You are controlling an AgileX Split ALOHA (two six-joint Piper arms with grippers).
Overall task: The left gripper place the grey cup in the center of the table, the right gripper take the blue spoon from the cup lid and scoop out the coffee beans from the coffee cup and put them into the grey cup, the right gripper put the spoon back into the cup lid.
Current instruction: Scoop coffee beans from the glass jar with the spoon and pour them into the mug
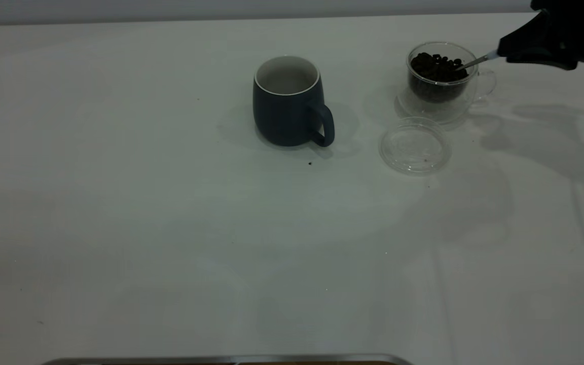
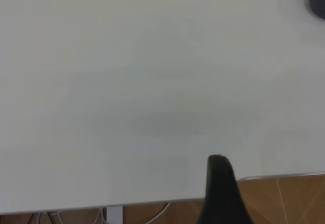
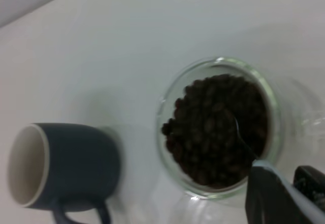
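Nearest the exterior camera, a thin metal strip runs along the front edge of the white desk. Farther back, near the middle of the desk, the grey cup stands upright with its white inside showing and its loop handle turned toward about 4 o'clock. Toward 3 o'clock from it, well apart, lies the clear cup lid, flat on the desk with nothing in it. Just beyond the lid, at roughly 1 o'clock from it, stands the coffee cup, its clear handle pointing to 3 o'clock and the dark coffee beans heaped inside close to the rim. The right gripper reaches in from the 2 o'clock corner of the exterior view, its jaws closed on the handle of the blue spoon, whose metal stem slants down over the glass rim so that the bowl sits among the beans. From the right wrist view the thin stem lies across the heap of beans, and the grey cup shows beside the glass. Only one dark finger of the left gripper is seen, in the left wrist view, above the desk's near edge; whether its jaws are open or closed I cannot tell.
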